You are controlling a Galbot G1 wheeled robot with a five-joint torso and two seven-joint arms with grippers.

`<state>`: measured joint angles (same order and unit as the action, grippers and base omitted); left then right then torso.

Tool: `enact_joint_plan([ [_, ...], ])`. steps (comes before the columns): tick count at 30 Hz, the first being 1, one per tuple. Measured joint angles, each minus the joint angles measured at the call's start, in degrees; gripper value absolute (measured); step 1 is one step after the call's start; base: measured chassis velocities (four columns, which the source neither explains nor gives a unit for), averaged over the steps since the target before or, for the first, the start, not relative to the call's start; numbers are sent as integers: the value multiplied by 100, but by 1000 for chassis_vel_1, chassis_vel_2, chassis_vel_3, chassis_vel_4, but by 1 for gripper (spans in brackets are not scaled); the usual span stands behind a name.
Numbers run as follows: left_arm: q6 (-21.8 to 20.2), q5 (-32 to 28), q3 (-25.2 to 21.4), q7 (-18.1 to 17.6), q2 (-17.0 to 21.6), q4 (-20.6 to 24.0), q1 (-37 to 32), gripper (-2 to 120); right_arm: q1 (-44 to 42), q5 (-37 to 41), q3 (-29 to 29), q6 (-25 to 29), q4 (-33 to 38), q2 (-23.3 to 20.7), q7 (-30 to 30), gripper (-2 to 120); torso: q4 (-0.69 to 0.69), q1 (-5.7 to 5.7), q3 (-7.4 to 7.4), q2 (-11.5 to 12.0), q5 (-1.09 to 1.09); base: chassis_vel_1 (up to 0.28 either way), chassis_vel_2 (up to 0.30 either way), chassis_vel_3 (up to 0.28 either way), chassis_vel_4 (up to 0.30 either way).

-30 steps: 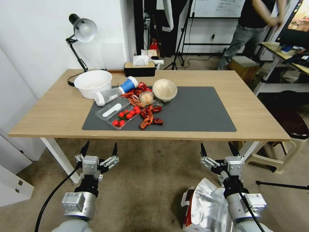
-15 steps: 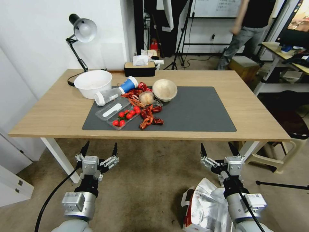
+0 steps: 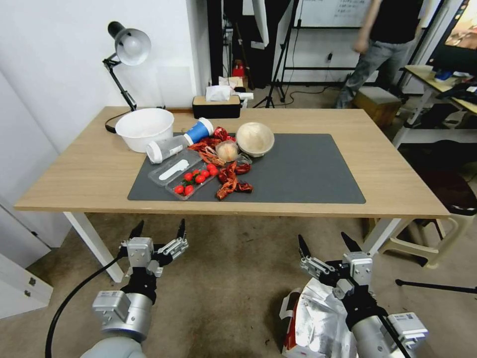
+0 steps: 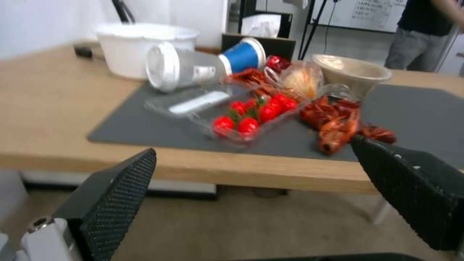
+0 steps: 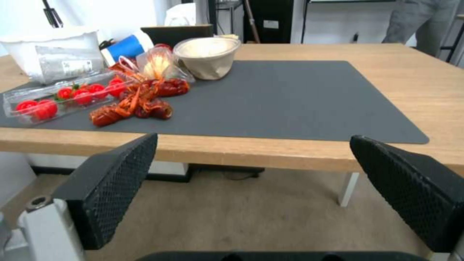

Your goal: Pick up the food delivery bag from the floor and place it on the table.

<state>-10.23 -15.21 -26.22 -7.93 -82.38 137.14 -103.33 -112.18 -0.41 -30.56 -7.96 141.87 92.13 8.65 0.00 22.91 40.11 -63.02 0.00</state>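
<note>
The food delivery bag (image 3: 318, 323) stands on the floor (image 3: 228, 278), in front of the table (image 3: 387, 169) on the robot's side and toward its right end. Its mouth is open upward and shows the crinkled silver foil lining; a red side panel and a white strap handle show on the side of the bag toward the left arm. The right gripper (image 3: 325, 242) hovers over the bag, at its edge nearer the table, with both fingers spread wide apart and nothing between them. Its arm crosses over the open mouth of the bag.

The left gripper (image 3: 158, 228) hangs above bare carpet, well apart from the bag, in front of the table's left part and lower than the table top. Its fingers are also spread apart and empty.

On the table lies a dark grey mat (image 3: 298, 169). The half of the mat nearer the bag is bare. On the other half lie a clear tray of cherry tomatoes (image 3: 191, 178), red crayfish (image 3: 229, 181), a beige bowl (image 3: 254, 139) and a cup with a blue sleeve (image 3: 179, 141) on its side. A white bowl (image 3: 144, 128) stands just beside the mat, and behind it a desk lamp (image 3: 126, 47).
</note>
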Motion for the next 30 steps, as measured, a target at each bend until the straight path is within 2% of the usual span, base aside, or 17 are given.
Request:
enact_joint_plan([
  [1,-153,-237,100,-168,55,91,-13,100,0,-16,-1,15,0,0,-8,100,-1,0,0,0,0,0,0,0,0],
  [6,-152,-496,160,-481,101,121,-47,100,-2,-73,-2,83,0,0,-43,100,0,1,0,0,-1,0,0,0,0],
  [16,-267,-569,162,-622,95,153,-63,100,-23,-70,12,144,0,0,-87,100,0,-31,-33,69,0,0,0,0,0],
  [30,-295,-534,145,-638,95,174,-74,100,-17,-69,37,152,-22,0,-89,100,0,-229,-291,523,0,0,0,0,0],
])
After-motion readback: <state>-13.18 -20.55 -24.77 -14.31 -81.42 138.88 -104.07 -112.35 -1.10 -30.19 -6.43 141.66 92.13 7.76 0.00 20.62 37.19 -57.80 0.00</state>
